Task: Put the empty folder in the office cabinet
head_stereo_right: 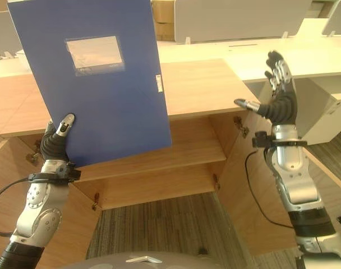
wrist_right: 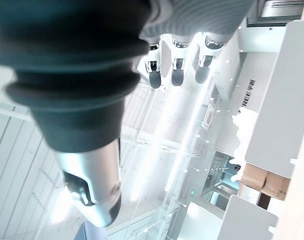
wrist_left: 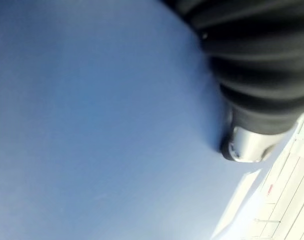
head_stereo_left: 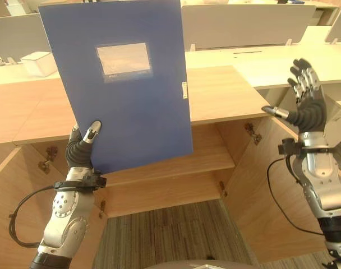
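Aloft, the blue folder (head_stereo_left: 125, 84) stands upright above the open cabinet (head_stereo_left: 176, 162), pinched at its lower corner by my left hand (head_stereo_left: 83, 144); my right hand (head_stereo_left: 306, 95) spread empty; that one-corner hold could let it swing and strike the cabinet top

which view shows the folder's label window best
The left eye view: the window sits whole on the blue folder held by the left hand. The right eye view shows it too; the left wrist view has bare blue cover.

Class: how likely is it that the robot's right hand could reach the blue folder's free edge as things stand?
Probably yes. The right hand is raised and open beside the cabinet, and nothing stands between it and the blue folder, which the left hand holds upright.
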